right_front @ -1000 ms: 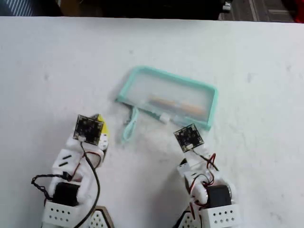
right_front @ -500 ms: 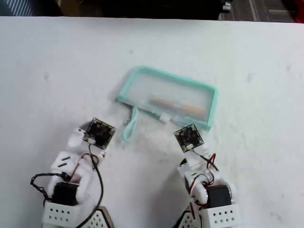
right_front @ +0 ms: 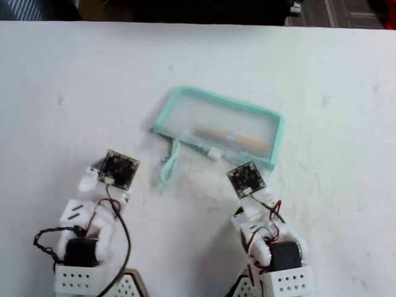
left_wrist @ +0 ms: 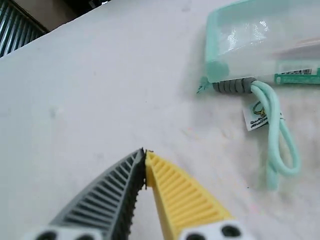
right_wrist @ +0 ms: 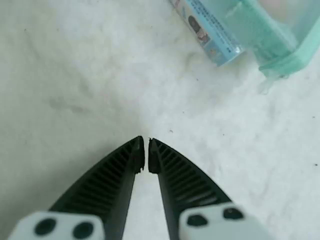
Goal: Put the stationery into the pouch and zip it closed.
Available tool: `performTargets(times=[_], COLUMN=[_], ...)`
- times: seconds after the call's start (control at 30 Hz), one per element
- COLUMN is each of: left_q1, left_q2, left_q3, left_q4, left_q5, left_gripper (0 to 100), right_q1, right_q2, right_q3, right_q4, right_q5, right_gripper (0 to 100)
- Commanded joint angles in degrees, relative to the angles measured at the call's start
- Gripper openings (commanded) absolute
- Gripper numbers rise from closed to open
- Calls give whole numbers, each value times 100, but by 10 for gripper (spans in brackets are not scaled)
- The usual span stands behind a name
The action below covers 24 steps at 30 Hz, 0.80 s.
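A translucent pouch [right_front: 219, 127] with a mint-green border lies flat in the middle of the table, orange stationery showing through it. Its zip pull loop [right_front: 168, 162] trails off the near left corner, and a white label [right_front: 213, 154] sits on the near edge. In the left wrist view the pouch corner [left_wrist: 240, 55] and the loop [left_wrist: 277, 135] lie ahead of my left gripper [left_wrist: 144, 153], which is shut and holds nothing. My right gripper [right_wrist: 143, 145] is shut and bare over the table, short of the pouch's near corner [right_wrist: 280, 45].
The white table [right_front: 74, 80] stretches wide around the pouch. Both arm bases stand at the near edge, the left arm [right_front: 93, 210] and the right arm [right_front: 266, 229]. A dark room edge runs along the far side.
The left arm has shifted only slightly and is still near the pouch's loop. The right arm and the pouch have stayed put.
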State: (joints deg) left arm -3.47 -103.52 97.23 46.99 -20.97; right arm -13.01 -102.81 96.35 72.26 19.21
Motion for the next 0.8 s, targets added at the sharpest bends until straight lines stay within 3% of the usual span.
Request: performTargets(times=[0.0,0.77], left_q1=[145,453], left_q2=[-101,-101], left_q3=[-26,-44], left_q4=[114,246], left_q5=[-53,-18], left_gripper=[24,26], right_q1=[268,391], right_q2=[-31,-31], right_q3=[53,53], right_q4=[31,31], right_q5=[-26,-26], right_gripper=[21,21])
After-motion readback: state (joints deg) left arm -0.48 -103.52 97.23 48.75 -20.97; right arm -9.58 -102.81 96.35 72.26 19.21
